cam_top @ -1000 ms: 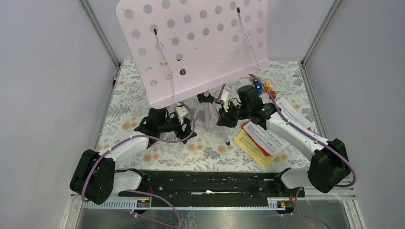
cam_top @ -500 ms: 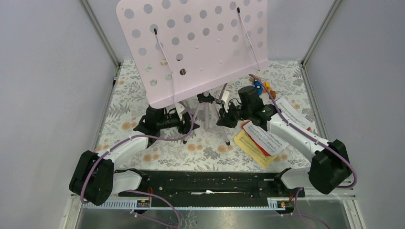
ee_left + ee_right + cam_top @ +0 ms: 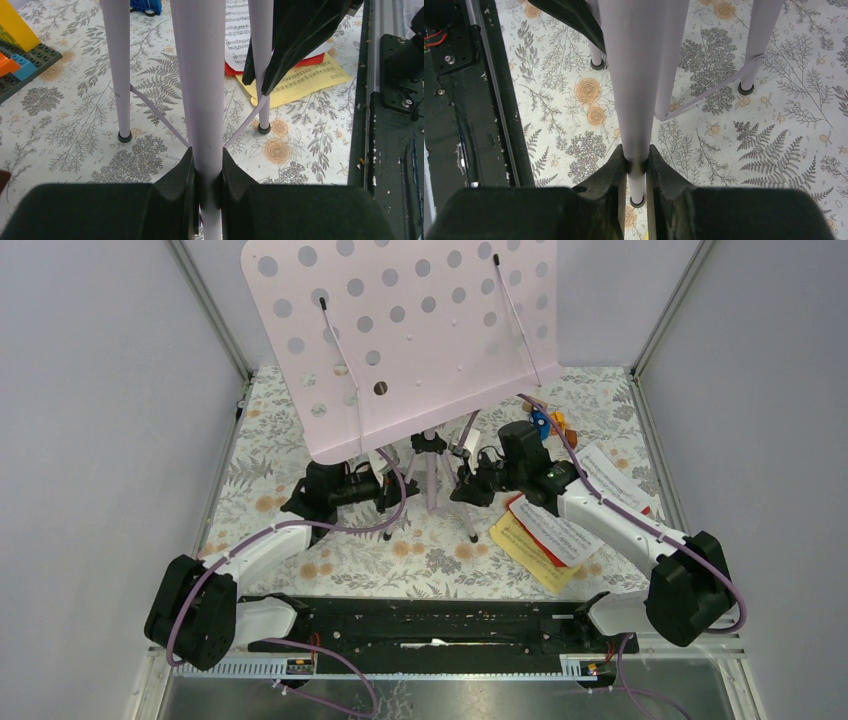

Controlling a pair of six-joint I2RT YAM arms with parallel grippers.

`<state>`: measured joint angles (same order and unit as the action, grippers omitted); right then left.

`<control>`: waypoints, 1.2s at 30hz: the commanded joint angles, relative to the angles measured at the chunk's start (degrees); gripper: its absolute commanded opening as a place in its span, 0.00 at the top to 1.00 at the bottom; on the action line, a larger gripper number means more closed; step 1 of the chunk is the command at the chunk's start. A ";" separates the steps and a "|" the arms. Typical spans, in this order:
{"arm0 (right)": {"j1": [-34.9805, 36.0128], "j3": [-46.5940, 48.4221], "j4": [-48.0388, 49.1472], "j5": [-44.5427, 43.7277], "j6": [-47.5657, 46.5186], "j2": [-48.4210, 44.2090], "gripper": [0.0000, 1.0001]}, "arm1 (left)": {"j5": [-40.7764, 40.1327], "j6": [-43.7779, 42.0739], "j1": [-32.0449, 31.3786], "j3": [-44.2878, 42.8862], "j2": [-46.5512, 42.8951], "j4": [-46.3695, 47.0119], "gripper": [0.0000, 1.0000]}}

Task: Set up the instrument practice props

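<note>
My left gripper is clamped tight on one leg of the lilac tripod; my right gripper likewise pinches another. The tripod stands mid-table under the pink panel. Move both legs together, slowly; the panel is probably top-heavy.

Table centre blocked: lilac tripod stands with legs splayed; left gripper and right gripper clamp it from either side. Pink panel overhangs far half, barring descent. Sheet-music pages cover near-right area; toy blocks near far-right corner. Left edge strip: passable. Between tripod feet, gaps wide, thin braces crossing low.
</note>
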<state>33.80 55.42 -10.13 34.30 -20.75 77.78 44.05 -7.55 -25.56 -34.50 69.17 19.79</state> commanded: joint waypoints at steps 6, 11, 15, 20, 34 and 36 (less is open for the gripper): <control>0.92 1.27 1.06 -6.91 -0.38 5.10 1.00 | -8.14 -2.19 -0.19 -5.84 1.43 3.20 1.00; 0.87 2.98 2.48 -8.79 -1.13 6.57 1.00 | -9.68 -2.89 1.11 -8.06 4.15 3.93 1.00; 0.85 4.44 4.03 -10.11 -1.93 7.82 1.00 | -10.61 -3.08 2.45 -10.24 6.52 4.99 1.00; 0.83 8.04 4.56 -10.86 -2.44 9.11 1.00 | -11.33 -2.95 3.85 -12.77 7.79 6.38 1.00; 0.83 13.31 5.74 -11.51 -3.25 10.84 1.00 | -12.95 -4.14 5.62 -14.24 7.12 6.36 1.00; 0.81 14.06 5.74 -12.13 -3.91 11.09 1.00 | -13.53 -4.50 5.69 -14.04 7.47 7.29 1.00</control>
<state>34.44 65.78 -4.84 25.87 -20.21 88.47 36.34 -10.68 -21.98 -44.64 78.52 18.09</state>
